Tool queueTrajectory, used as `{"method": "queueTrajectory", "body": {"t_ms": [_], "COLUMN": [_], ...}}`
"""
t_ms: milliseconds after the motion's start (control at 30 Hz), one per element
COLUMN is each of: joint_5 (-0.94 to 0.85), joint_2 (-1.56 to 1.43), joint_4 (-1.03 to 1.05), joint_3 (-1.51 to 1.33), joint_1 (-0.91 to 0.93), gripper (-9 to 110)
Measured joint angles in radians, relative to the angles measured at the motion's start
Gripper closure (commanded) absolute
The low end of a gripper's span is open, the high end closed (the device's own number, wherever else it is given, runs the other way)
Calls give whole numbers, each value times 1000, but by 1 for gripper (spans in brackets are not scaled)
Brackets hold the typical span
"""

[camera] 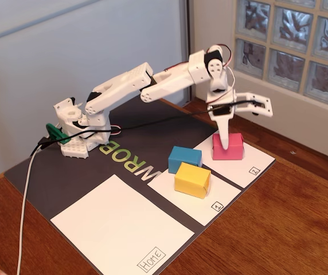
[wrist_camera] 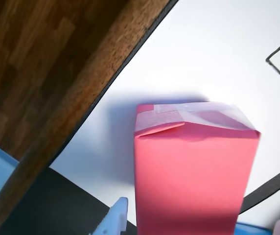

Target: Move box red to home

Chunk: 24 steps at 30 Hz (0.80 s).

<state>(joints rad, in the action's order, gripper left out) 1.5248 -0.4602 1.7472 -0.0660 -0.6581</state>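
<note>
Looking down through the wrist view, I see the small pinkish-red paper-wrapped box [wrist_camera: 194, 171] sitting between my white claw's [wrist_camera: 198, 226] spread tips, untouched. In the fixed view the claw [camera: 233, 129] hangs right over that box [camera: 228, 146], on the narrow white sheet marked 2 [camera: 250, 160].

This looks like a room in a home or small office used for hobby robotics. A wooden tabletop [camera: 301, 217] stands beside a glass-block window [camera: 290, 40] and a pale wall. A dark printed mat [camera: 55, 177] with hand-labelled paper sheets [camera: 118, 229] carries a small 3D-printed white arm [camera: 129, 86].
</note>
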Motion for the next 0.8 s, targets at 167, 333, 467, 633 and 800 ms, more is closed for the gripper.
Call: {"method": "queueTrajectory", "body": {"t_ms": [167,333,467,633,800], "joint_5": [-3,-8,-9,-9,-9], "joint_2": [34,58,83,114,133], "joint_4": [0,0,-8,-18,-23], "joint_3": [3,3,12,15,15], "joint_1": [2,5,6,11,9], "gripper": [66,66,66,66,67]}}
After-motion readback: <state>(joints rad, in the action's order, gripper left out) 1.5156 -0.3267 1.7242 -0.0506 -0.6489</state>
